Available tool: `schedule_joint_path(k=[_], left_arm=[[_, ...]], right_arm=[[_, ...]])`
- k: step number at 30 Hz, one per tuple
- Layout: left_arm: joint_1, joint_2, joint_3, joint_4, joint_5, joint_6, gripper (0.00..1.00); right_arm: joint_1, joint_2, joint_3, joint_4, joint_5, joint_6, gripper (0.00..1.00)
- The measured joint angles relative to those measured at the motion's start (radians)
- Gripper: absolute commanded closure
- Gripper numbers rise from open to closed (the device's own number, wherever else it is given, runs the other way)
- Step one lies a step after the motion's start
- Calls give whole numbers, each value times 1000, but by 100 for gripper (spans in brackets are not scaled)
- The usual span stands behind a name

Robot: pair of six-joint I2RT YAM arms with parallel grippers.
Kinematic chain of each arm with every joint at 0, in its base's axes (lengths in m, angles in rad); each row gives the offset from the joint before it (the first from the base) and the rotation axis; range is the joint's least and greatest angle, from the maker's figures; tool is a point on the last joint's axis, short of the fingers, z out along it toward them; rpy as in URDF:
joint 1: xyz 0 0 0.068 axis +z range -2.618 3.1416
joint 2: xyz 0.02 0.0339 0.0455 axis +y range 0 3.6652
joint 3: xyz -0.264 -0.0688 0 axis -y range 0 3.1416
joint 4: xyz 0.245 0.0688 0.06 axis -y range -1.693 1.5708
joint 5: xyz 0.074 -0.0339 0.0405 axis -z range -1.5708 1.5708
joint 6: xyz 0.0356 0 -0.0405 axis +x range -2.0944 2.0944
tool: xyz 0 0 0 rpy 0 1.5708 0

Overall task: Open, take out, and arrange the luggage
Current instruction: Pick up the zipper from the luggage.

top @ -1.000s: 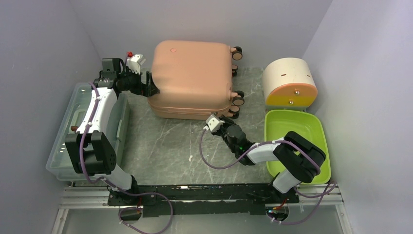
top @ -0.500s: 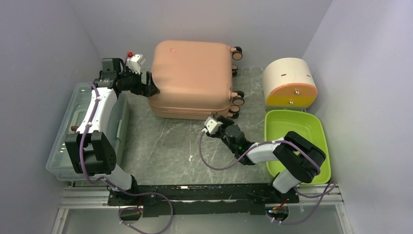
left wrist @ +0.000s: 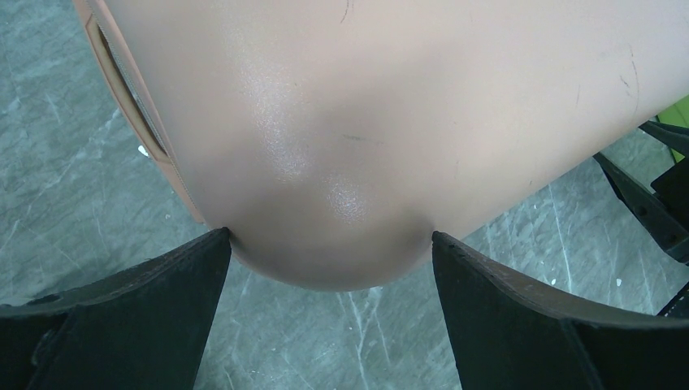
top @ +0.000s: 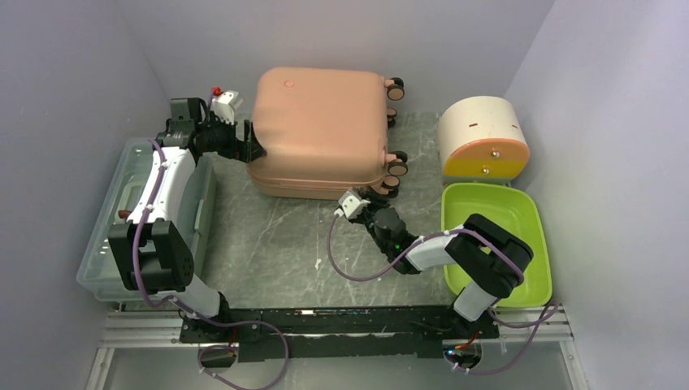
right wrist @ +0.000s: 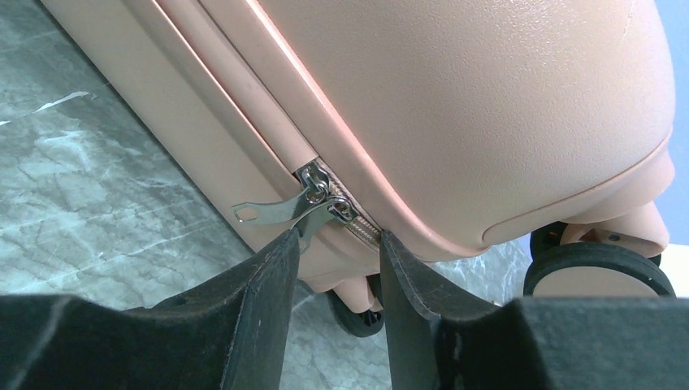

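1. In the top view, the luggage (top: 317, 130) lay flat and closed at 12 o'clock on the grey stone-patterned table (top: 268, 244). Its wheels (top: 396, 166) pointed to 3 o'clock.
2. The left gripper (top: 248, 142) sat at the case's 9 o'clock corner, and the right gripper (top: 372, 197) sat at its 5 o'clock corner, just below the wheels.
3. A clear bin (top: 101, 244) stood at 8 o'clock on the table. A lime-green tray (top: 538, 244) stood at 4 o'clock, and a cream drum with a yellow-orange face (top: 483, 134) at 2 o'clock.
4. In the left wrist view, the pink shell of the luggage (left wrist: 366, 122) filled the frame from 12 o'clock down to the centre, with its rounded corner pointing to 6 o'clock.
5. The left gripper (left wrist: 331, 236) was spread wide and straddled that corner. The tips of its black fingers (left wrist: 162, 284) rested against the shell at 8 and 4 o'clock, and it was released rather than clamped.
6. In the right wrist view, the luggage (right wrist: 487, 97) ran from 10 o'clock to 3 o'clock, with its zip seam still closed and one wheel (right wrist: 597, 272) at 4 o'clock.
7. Two metal zipper pulls (right wrist: 284, 210) hung at the seam just above the right gripper (right wrist: 337, 240).
8. Its fingers (right wrist: 244, 309) stood partly apart with a bare gap between them, grasping nothing. I could not tell whether the finger towards 8 o'clock touched a pull.
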Motion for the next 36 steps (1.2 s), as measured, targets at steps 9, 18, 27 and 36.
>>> schedule_joint_path(k=[9,18,27,36], left_arm=[[0,-1,-2,4,0,0,1],[0,-3,-2,3,2,1,0],[-1,-6,-3,-1,2,0,1],[-1,-7,-2,-6,3,0,1]], right_arm=[[6,1,32,-56,31,37,57],[-8,-31,82,-187,70,134,67],[-79,-115,91,-327,-47,249,75],[-151,-161,108,-427,-175,332,84]])
